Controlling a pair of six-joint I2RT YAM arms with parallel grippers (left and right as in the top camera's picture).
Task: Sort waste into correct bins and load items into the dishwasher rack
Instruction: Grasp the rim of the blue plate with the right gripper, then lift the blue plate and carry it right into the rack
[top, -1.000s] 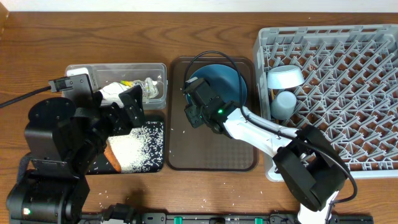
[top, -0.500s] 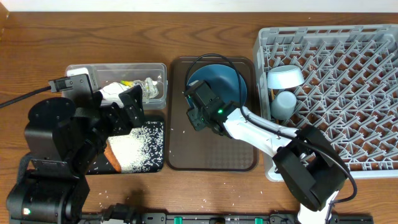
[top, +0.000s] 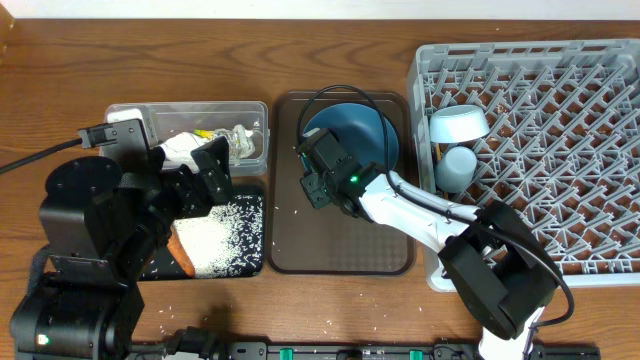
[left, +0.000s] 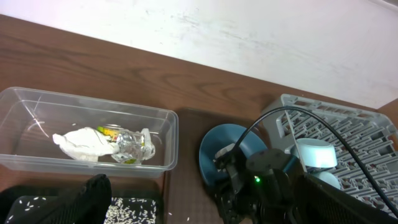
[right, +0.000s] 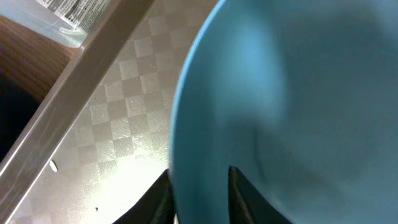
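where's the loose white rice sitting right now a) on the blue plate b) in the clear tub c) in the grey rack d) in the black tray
D: the rice lies spread across the black tray, while the clear tub next to it holds only crumpled paper and wrappers.

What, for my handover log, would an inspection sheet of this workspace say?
Surface: wooden table.
Job's things: dark-blue plate on brown tray; bowl and cup in rack; paper and foil in clear tub; rice in black tray.
Clutter: stray rice grains by the table's front edge.
Grippers: left gripper open; right gripper straddles the plate's rim, grip unclear.
Cables: black cable loops over plate.
Surroundings: white wall.
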